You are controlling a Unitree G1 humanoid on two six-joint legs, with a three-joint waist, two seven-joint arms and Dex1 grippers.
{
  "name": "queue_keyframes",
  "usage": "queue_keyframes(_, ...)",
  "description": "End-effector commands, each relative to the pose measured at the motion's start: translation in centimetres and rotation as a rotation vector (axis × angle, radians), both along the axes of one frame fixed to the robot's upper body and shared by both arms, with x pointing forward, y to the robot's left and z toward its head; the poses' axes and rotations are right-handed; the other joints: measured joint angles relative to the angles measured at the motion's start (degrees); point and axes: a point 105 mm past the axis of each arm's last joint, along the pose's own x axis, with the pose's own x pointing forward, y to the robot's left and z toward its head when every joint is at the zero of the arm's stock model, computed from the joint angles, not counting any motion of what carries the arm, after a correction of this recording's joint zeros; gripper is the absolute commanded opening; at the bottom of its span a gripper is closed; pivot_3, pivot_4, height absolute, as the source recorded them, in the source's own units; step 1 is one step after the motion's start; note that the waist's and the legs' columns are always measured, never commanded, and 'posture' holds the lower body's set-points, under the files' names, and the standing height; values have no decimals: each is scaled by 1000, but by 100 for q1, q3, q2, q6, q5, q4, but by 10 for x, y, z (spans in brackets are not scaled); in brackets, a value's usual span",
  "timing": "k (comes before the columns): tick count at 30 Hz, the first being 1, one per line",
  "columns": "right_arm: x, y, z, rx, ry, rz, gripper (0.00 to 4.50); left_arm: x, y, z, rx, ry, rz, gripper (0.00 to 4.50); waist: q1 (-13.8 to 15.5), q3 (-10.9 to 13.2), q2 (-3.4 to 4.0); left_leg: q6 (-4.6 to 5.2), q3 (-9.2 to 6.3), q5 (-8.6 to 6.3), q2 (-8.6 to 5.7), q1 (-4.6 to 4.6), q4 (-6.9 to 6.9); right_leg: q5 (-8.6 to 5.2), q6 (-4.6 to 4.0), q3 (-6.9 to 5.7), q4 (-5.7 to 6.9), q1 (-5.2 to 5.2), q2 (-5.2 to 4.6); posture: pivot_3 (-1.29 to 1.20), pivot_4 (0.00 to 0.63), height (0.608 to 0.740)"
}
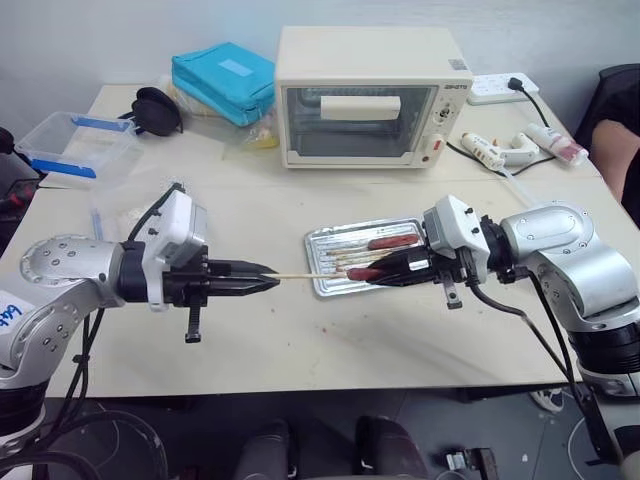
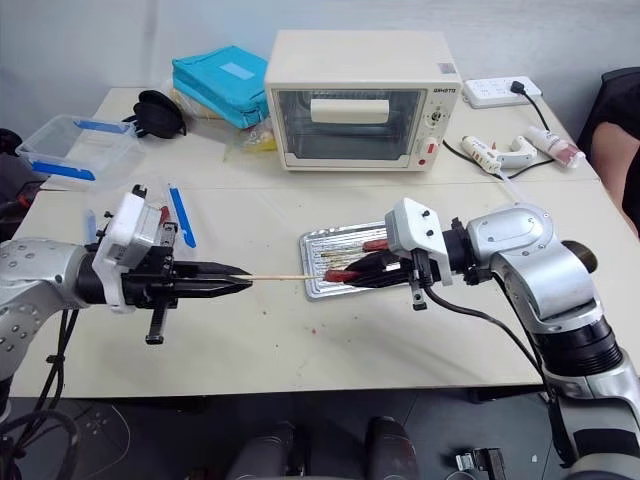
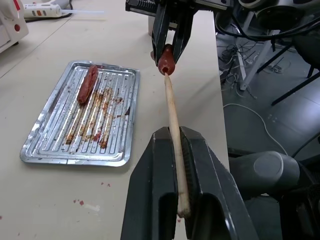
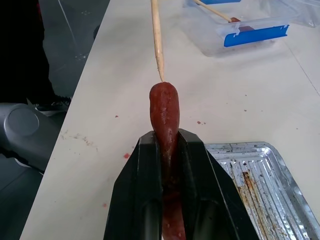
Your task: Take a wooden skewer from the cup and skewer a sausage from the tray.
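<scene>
Left wrist view: left gripper [image 3: 180,150] clamps skewer [image 3: 172,117], tip touching sausage [image 3: 166,59] clamped in right gripper [image 1: 385,268] beside tray [image 1: 322,262].

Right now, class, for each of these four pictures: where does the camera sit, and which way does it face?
Left eye view: on the head, facing forward and down at the table; both arms show.
Right eye view: beside it, same scene.
Left wrist view: along the left gripper, shut on the wooden skewer, toward the sausage.
Right wrist view: along the right gripper, shut on the sausage, toward the skewer tip.
Shared: both wrist views show the tray and the skewer tip meeting the sausage end.
</scene>
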Motion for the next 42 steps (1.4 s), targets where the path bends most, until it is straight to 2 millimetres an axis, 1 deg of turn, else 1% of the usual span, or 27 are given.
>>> queue_keyframes(1, -3, -6, 10, 11, -44, 1, 213, 1, 5, 7, 5, -36, 11, 0, -1, 0, 0, 0, 0, 0, 0, 0, 0, 0, 0, 0, 0, 0, 0, 0, 150, 740)
queue_keyframes(8, -3, -4, 11, 19, -45, -3, 213, 2, 2, 6, 0, -39, -4, 0, -1, 0, 0, 0, 0, 0, 0, 0, 0, 0, 0, 0, 0, 0, 0, 0, 150, 740)
queue_keyframes(16, -3, 6, 14, 39, -46, 19, 213, 2, -5, 6, -8, -43, -27, 0, 2, 0, 0, 0, 0, 0, 0, 0, 0, 0, 0, 0, 1, 0, 1, 0, 150, 740)
queue_keyframes(34, -11, 13, 9, 41, -35, 69, 213, 4, -7, 10, -11, -56, -33, 0, 2, 0, 0, 0, 0, 0, 0, -1, 3, 0, 0, 0, 2, 0, 0, 0, 150, 740)
queue_keyframes(42, -15, 25, 21, 72, -69, 106, 213, 6, -16, 7, -27, -49, -59, 0, -2, 0, 0, 0, 0, 0, 0, -1, 3, 0, 0, 0, 2, 0, 1, 0, 150, 740)
